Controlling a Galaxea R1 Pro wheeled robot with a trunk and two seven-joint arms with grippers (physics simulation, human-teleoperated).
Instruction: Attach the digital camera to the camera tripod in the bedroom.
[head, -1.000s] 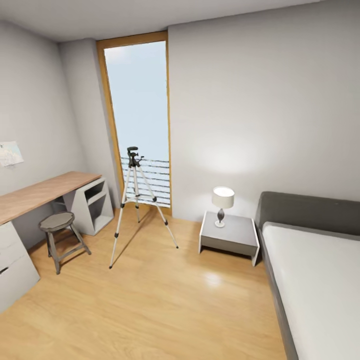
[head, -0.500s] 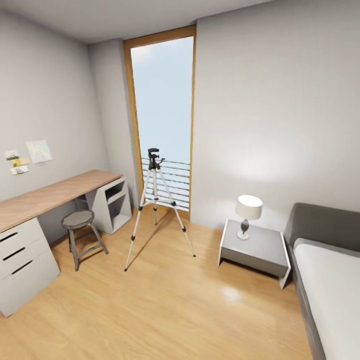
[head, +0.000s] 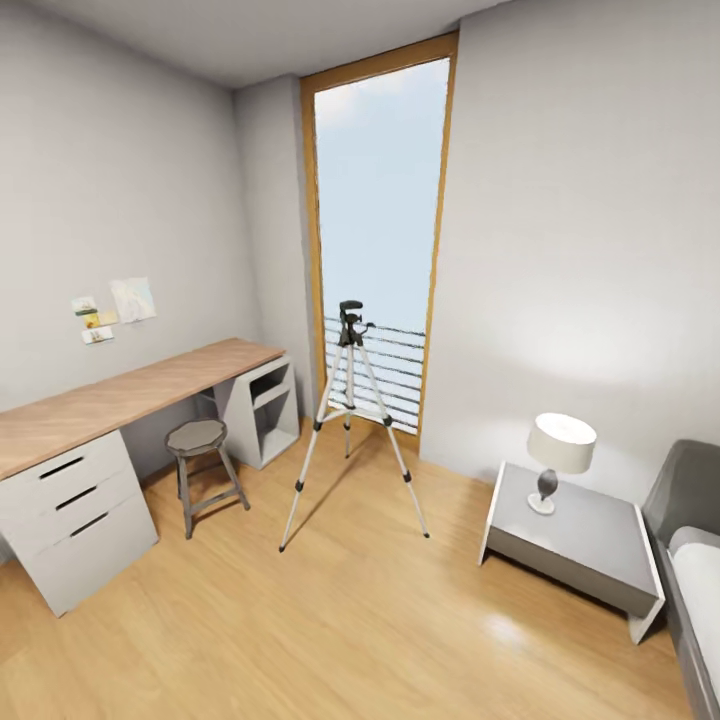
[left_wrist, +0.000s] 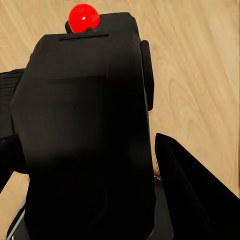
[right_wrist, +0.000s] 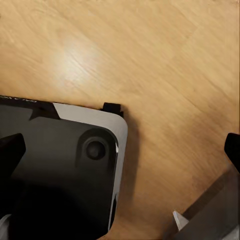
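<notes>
The camera tripod (head: 350, 325) stands on the light wood floor of the bedroom, in front of a tall window (head: 380, 200), its three silver legs spread and its black head bare. In the left wrist view the digital camera (left_wrist: 85, 125), black with a red dot (left_wrist: 83, 17) on top, sits between the dark fingers (left_wrist: 192, 192) of my left gripper (left_wrist: 95, 170), which is shut on it. My right gripper (right_wrist: 121, 150) is open over the floor, holding nothing.
A long wood-topped desk (head: 120, 395) with white drawers (head: 75, 510) runs along the left wall, with a round stool (head: 197, 437) before it. A grey nightstand (head: 590, 540) with a lamp (head: 560, 445) stands right of the tripod, and the bed's edge (head: 690, 560) is at far right. My own base (right_wrist: 60, 165) shows in the right wrist view.
The head view has swung to the left: the tripod, desk and nightstand sit further right in the picture and most of the bed has slid out. The things themselves have not moved.
</notes>
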